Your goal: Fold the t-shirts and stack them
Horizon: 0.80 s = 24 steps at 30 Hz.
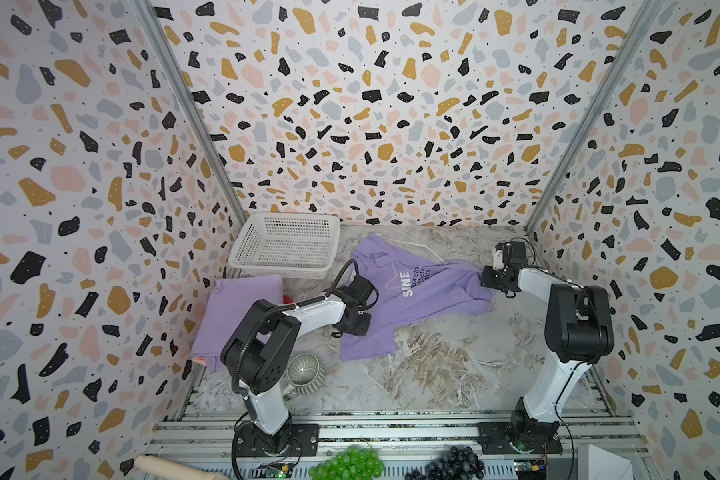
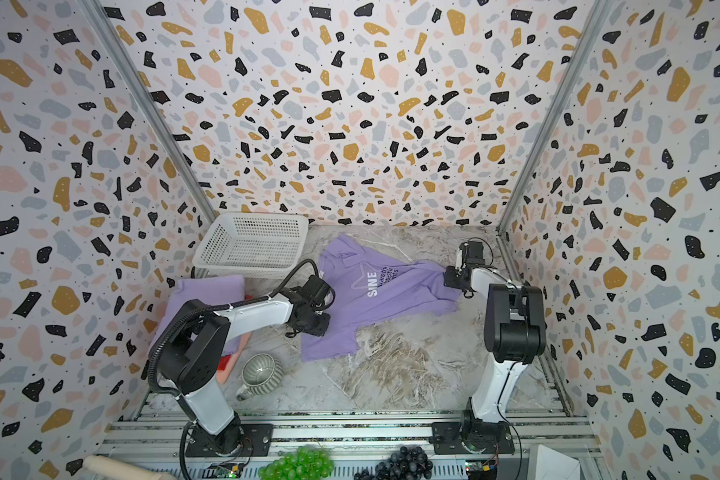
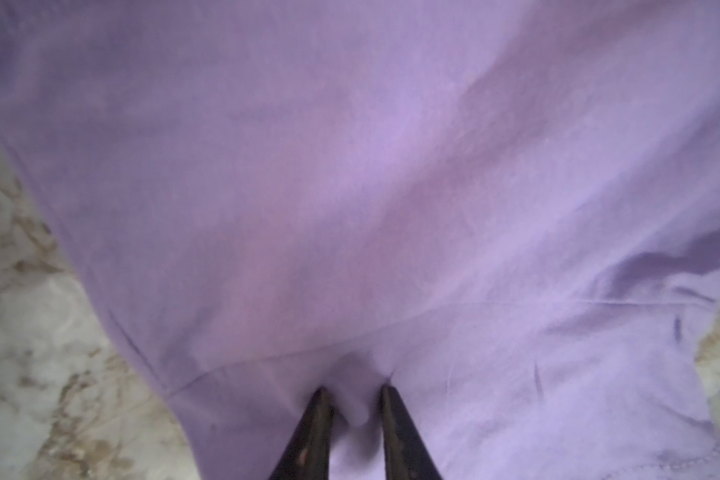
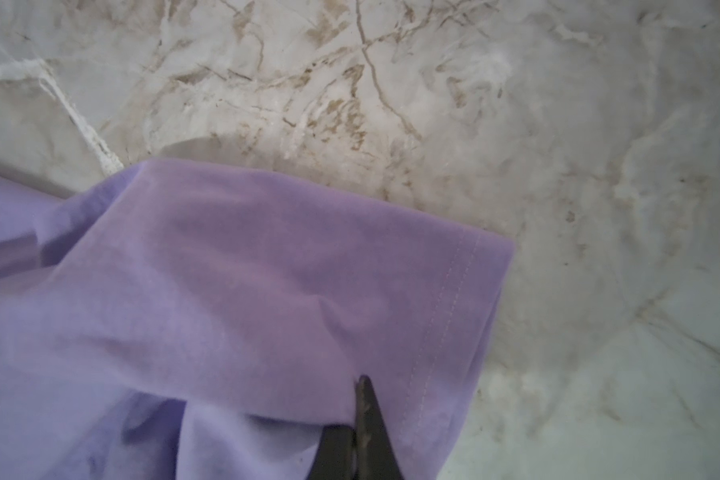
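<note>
Here, the printed lavender t-shirt (image 1: 422, 297) lay spread and rumpled across the middle of the marble counter (image 1: 441, 374), with its white star and lettering facing up in both top views. The left hand (image 3: 353, 392) was at the shirt's left edge. In the left wrist view its two dark fingers (image 3: 316, 419) stood slightly apart, with a small bunched fold of the lavender cloth pinched between them. The right hand (image 4: 362, 380) was at the shirt's opposite edge, near the right wall. There its fingers were pressed together on the cloth just inside a stitched hem, one finger over the fabric and the other under it.

Against the left wall, well apart from the printed shirt, a folded lavender t-shirt (image 1: 235, 316) topped a stack. A bit of red cloth (image 1: 286, 298) showed at the stack's far corner and a salmon-pink edge (image 1: 199, 360) at its near corner. A white perforated basket (image 1: 267, 266) stood just behind the stack at the back of the counter, close to the printed shirt's collar end. A grey ribbed mug (image 1: 306, 374) sat near the front of the stack, beside the left arm. Green grapes (image 1: 348, 463) and dark grapes (image 1: 454, 463) lay on the front rail.
</note>
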{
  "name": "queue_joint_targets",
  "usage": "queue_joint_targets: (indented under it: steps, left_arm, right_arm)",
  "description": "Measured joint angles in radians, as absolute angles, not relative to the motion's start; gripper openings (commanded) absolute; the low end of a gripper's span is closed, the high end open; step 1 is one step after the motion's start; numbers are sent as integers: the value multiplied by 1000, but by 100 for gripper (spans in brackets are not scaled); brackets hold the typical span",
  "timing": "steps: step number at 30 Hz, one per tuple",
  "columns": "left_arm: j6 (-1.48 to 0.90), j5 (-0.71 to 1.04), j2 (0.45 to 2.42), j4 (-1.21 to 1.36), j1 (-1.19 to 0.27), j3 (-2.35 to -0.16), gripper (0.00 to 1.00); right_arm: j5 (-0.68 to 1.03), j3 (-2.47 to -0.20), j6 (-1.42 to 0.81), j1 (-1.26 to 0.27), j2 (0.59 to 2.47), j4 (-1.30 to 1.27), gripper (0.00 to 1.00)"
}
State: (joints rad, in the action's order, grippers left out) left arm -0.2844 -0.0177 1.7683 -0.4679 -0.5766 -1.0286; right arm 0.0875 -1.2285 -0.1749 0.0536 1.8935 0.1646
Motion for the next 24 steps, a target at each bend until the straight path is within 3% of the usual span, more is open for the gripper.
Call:
queue_joint_targets:
  steps: [6,13,14,18,24]
  left_arm:
    - [-279,-13,1768,-464,-575,-1025,22]
    - [-270,-6,1769,-466,-570,-1026,21]
    - [-270,-6,1769,-467,-570,-1026,21]
    - [-273,-6,1769,-468,-570,-1028,23]
    - [-278,1,1776,-490,-570,-1049,25]
  right_arm:
    - [14,-1432,-174,77,1969,165,0]
    - [-31,-1787,-179,85,2183,164,1]
    - [-30,-1829,-178,85,2218,165,7]
    - [-12,-1954,-173,85,2328,168,60]
    - [13,-1935,-196,92,2276,242,62]
